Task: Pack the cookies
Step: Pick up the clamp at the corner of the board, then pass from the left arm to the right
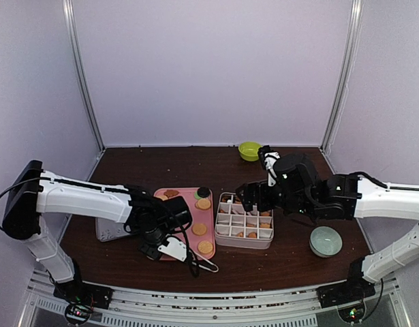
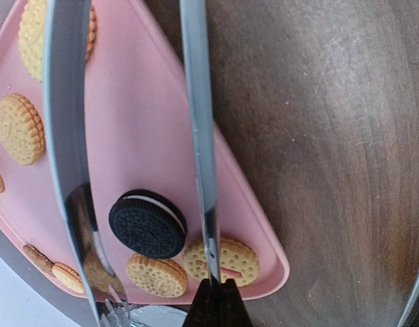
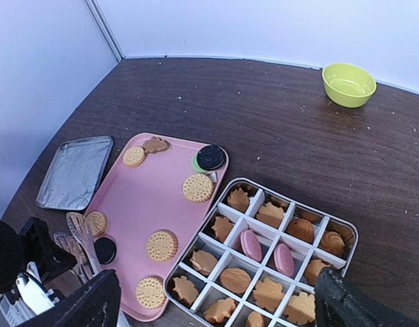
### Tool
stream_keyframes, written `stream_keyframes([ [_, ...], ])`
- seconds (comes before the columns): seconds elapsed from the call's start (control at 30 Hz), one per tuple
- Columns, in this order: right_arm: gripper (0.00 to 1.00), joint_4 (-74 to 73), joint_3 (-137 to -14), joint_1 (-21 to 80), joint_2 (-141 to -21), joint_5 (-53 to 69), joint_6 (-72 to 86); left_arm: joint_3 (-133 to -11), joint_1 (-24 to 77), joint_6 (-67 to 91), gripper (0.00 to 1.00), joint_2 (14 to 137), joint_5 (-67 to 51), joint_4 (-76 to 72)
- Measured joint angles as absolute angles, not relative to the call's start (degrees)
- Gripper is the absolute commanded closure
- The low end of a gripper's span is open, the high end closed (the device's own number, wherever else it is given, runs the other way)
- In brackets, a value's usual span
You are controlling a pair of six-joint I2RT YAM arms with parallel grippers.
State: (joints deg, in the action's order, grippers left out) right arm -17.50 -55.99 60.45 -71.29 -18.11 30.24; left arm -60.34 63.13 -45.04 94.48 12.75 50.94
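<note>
Left claw (image 1: 158,244) first, low and left in the overhead view: it's clamped tight on the handle of the metal tongs (image 2: 199,136), hanging over the lower left part of the pink tray (image 1: 185,204). Now the wrist view, and this is the bit that matters. The two blades run top to bottom through the frame, and the black cookie (image 2: 148,223) lies flat on the tray right between them, low in the picture. Are the blades pinching it? Can't tell; there seems to be a sliver of pink on either side. Golden cookies (image 1: 204,204) are scattered over the rest of the tray.

Moving right, just beside the tray sits the divided tin (image 1: 270,242). Most cells that show hold packed cookies (image 3: 235,279), tan leaf shapes with two pink ones among them. Over its upper right part hovers the right claw (image 1: 244,197), spread wide with nothing in it.

So I'd call the left arm the one on the job. It's nearer to that black cookie, and the tin lies to the right of the tongs, across the tray. Far right, a pale bowl (image 1: 326,241) stands on the table (image 1: 195,163).
</note>
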Motion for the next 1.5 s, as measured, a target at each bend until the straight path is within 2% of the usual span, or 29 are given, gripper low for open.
stream_keyframes([
  [0.27,0.00,-13.58,-55.44,60.36,-66.67,-17.02,29.80,-63.24,62.46,-44.21,1.00,88.75,5.10,55.37],
  [0.37,0.00,-10.39,-53.06,60.03,-64.10,-15.44,29.02,-67.99,59.20,-43.48,1.00,86.85,-4.21,59.57],
  [0.63,0.00,1.23,-45.04,56.45,-57.74,-3.86,28.18,-79.92,41.47,-40.14,1.00,83.07,-32.60,64.79],
  [0.83,0.00,8.73,-45.74,55.64,-60.71,7.88,27.35,-84.01,38.74,-36.51,1.00,84.44,-49.82,67.35],
  [0.97,0.00,12.91,-50.35,55.57,-68.42,17.37,27.29,-85.86,38.26,-34.87,1.00,86.61,-56.29,67.85],
  [1.23,0.01,17.37,-59.81,55.51,-80.95,31.22,27.44,-85.56,37.82,-32.82,1.00,86.54,-60.75,67.61],
  [1.5,0.16,20.49,-65.95,55.18,-86.63,39.59,28.82,-83.88,37.80,-33.01,1.00,86.02,-60.77,67.72],
])
